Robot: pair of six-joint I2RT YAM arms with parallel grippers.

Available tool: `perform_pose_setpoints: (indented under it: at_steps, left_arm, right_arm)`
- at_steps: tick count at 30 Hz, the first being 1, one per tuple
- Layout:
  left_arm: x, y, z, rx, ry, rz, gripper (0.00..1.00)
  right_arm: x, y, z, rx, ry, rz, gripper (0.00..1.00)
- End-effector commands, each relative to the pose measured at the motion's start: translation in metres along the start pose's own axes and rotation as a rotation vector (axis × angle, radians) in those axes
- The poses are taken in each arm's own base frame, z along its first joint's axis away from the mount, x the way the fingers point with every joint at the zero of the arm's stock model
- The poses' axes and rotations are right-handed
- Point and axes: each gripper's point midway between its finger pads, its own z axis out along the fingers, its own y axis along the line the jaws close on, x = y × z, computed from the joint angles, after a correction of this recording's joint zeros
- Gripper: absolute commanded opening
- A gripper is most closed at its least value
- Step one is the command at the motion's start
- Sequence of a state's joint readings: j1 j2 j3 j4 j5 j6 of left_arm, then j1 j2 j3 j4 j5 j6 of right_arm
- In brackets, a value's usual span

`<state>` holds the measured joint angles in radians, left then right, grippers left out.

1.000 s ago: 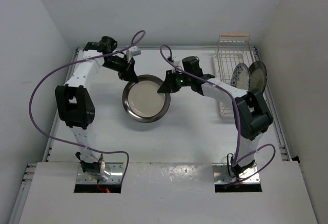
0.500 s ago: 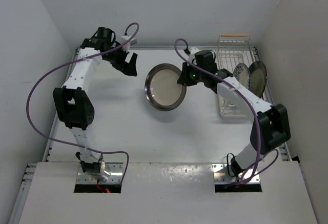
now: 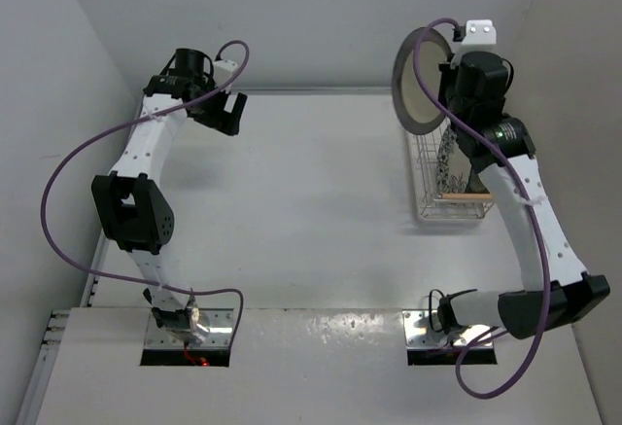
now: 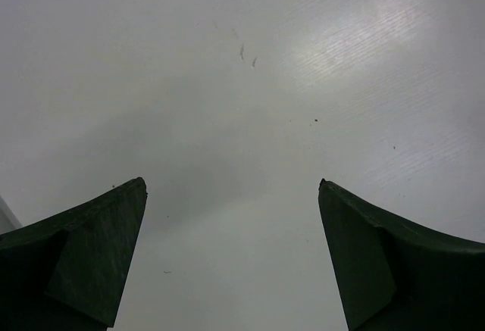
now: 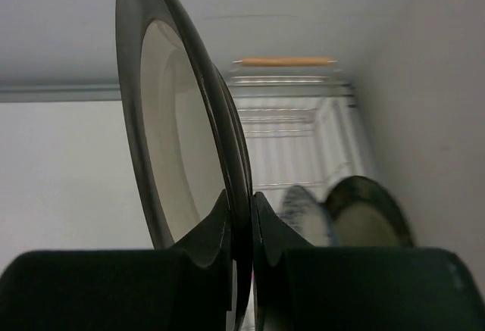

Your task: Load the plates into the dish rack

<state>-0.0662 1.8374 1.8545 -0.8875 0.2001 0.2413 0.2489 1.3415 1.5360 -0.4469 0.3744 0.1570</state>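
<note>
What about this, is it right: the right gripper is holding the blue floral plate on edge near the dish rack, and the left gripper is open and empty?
Not quite. The right wrist view shows the right gripper shut on the plain dark-rimmed plate with a cream centre. The blue floral plate stands in the dish rack. The rest holds: left gripper open and empty.

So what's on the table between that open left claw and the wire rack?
Nothing: in the top view the table is bare from the left gripper to the dish rack. The dark-rimmed plate is up in the right gripper.
</note>
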Motion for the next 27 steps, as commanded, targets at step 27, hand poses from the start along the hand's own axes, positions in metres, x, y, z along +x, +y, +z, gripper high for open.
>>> perform_pose_setpoints:
  at_steps: [27]
  left_arm:
    - [0.008,-0.003,-0.003,0.001,0.000,-0.036,1.00]
  right_arm:
    - [0.126,-0.074,0.021,0.353,0.232,-0.173,0.00]
